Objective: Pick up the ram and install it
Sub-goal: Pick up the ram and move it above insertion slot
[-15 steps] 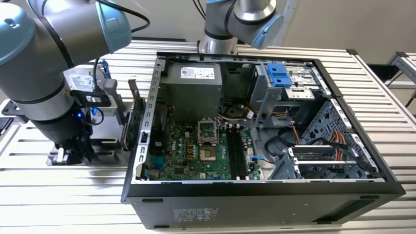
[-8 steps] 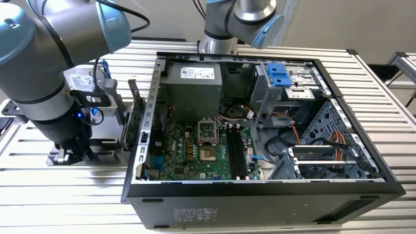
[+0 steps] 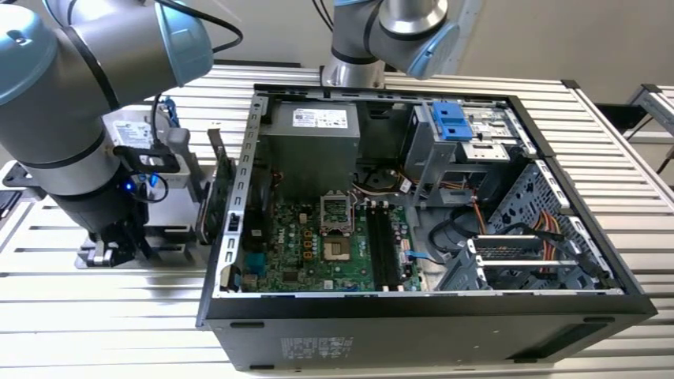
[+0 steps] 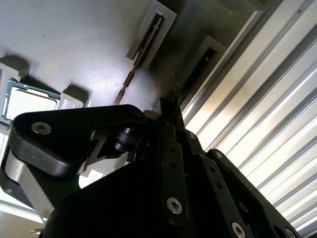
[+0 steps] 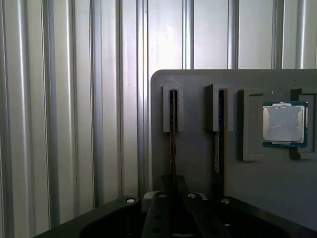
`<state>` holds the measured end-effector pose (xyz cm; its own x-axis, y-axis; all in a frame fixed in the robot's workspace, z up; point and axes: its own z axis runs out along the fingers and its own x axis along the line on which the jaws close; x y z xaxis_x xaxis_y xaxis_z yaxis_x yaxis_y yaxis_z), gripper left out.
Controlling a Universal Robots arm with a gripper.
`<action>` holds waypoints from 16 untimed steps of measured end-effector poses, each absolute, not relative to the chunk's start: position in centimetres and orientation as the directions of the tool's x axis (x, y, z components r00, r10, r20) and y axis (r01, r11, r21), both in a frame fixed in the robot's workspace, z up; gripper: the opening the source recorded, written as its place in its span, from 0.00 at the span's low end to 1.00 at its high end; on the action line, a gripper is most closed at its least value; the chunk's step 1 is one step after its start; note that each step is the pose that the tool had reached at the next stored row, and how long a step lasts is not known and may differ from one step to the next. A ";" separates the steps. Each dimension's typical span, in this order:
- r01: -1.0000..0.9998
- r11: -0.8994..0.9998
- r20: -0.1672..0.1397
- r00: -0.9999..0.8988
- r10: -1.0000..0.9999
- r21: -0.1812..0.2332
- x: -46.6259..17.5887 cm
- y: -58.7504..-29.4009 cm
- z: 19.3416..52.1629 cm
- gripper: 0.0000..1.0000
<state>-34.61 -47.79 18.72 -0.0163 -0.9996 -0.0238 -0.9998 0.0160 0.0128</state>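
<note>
- Your gripper (image 5: 173, 186) sits over the ram (image 5: 173, 124); whether it grasps, you can't tell.
- The ram stands edgewise in the tray's (image 5: 193, 158) rim-side slot, another stick (image 5: 218, 129) just beside.
- Past that rim, open ribbed table (image 5: 74, 124).

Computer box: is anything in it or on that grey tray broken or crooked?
Nothing stands out. The computer case lies open on its side. On the grey tray, the ram and a second stick stand straight in their slots; the processor chip sits flat.
</note>
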 end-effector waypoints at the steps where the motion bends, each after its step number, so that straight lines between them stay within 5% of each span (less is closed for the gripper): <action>1: -1.000 0.016 -0.024 -0.016 -1.000 0.013 -34.6 -47.8 18.7 0.00; 16: -1.000 0.021 -0.024 -0.021 -0.999 0.013 -34.6 -47.8 20.0 0.00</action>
<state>-34.61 -47.79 20.04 -0.0214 -0.9995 -0.0238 -0.9997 0.0211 0.0128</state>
